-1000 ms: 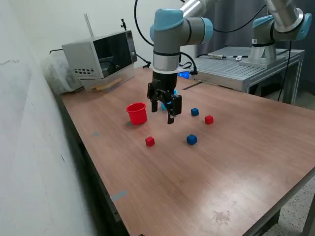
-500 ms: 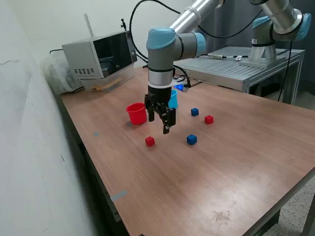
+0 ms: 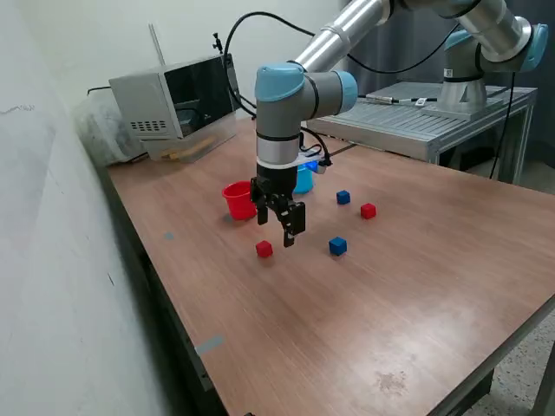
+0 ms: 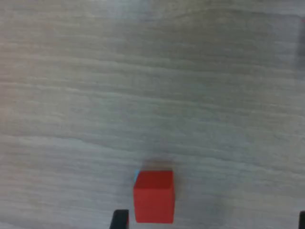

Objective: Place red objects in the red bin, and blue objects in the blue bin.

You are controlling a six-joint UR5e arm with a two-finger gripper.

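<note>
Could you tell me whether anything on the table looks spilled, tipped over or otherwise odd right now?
Nothing stands out. The red cup and the light blue cup stand upright, and the four small cubes sit apart on the wooden table, none in a cup yet. The pincer hangs empty above the nearest red cube.

Wood-grain table (image 3: 416,260) — smooth, red cup (image 3: 237,198) — glossy plastic

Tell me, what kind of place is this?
Probably a robotics lab: a robot arm works over a wooden table with small cubes and cups, a second arm stands behind, and a microwave sits nearby.
</note>
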